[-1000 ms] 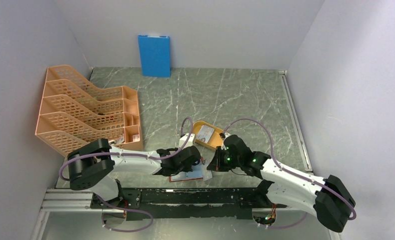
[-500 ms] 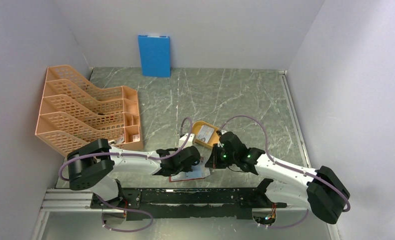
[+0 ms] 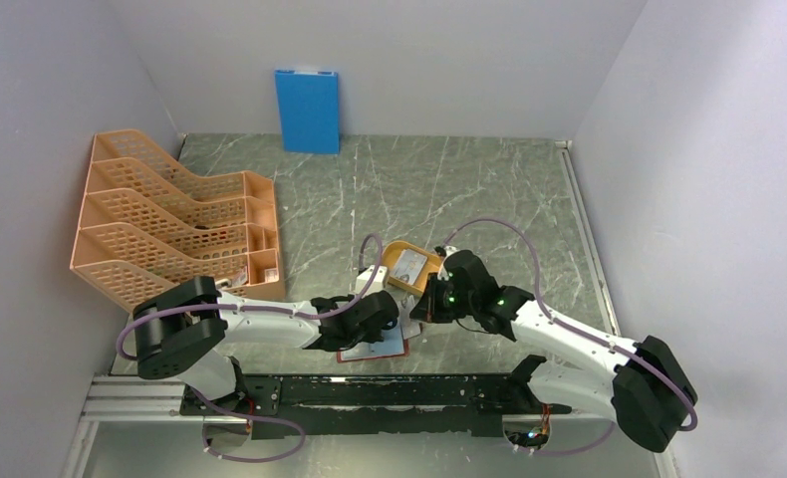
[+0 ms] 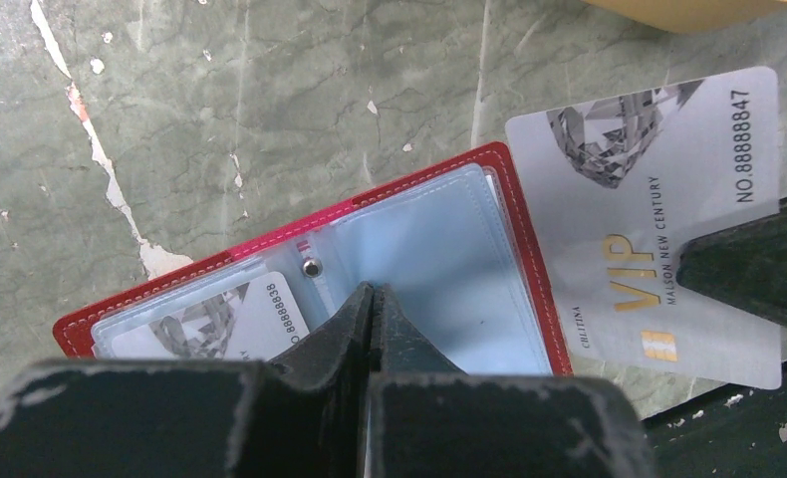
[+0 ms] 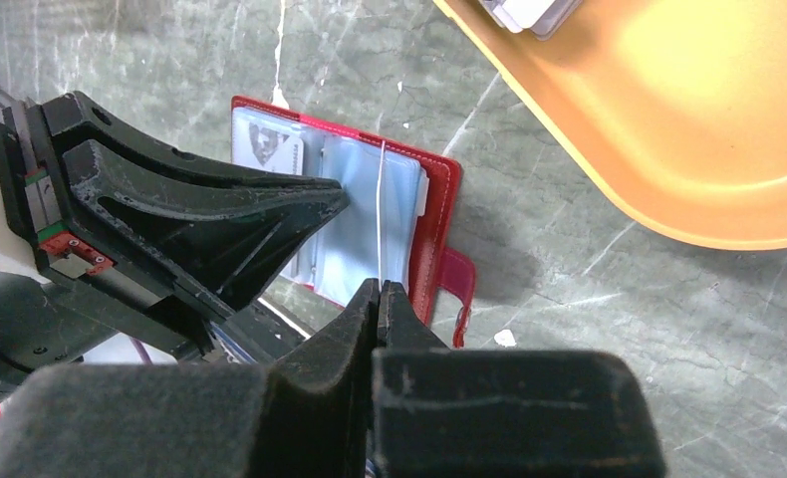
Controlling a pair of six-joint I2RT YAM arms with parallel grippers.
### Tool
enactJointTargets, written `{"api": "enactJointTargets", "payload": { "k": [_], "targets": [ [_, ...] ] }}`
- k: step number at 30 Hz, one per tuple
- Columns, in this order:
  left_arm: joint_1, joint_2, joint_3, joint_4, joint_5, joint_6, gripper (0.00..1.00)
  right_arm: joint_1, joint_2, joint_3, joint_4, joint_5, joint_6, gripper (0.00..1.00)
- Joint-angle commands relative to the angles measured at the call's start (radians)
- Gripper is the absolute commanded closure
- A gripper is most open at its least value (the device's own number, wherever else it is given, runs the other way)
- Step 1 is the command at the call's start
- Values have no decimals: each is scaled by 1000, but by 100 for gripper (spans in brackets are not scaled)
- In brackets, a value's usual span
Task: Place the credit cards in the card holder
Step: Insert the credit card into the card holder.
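card holder [image 4: 439, 249]: open on the table's near edge, centre, just near the tray
its left pocket: one card [image 4: 232, 321]
left gripper [image 4: 370, 299]: closed, tips on the clear sleeve
right gripper [image 5: 380, 295]: pinching VIP card [image 4: 649, 209] at the holder's right edge
tray [image 5: 668, 159]: more cards [image 3: 407, 265]

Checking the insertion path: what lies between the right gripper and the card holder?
Only the credit card, pinched in the right gripper. The right wrist view shows it edge-on, reaching toward the open card holder.
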Motion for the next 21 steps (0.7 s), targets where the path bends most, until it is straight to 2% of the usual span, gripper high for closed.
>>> {"api": "enactJointTargets", "payload": {
  "k": [1,21],
  "targets": [
    [-4,50,-60,-113,36,-3,95,-16,8,25,-17,-35,-46,100],
    [-5,51,-55,-115,37,-3,95,-17,91,19,16,-90,-58,100]
  ]
}}
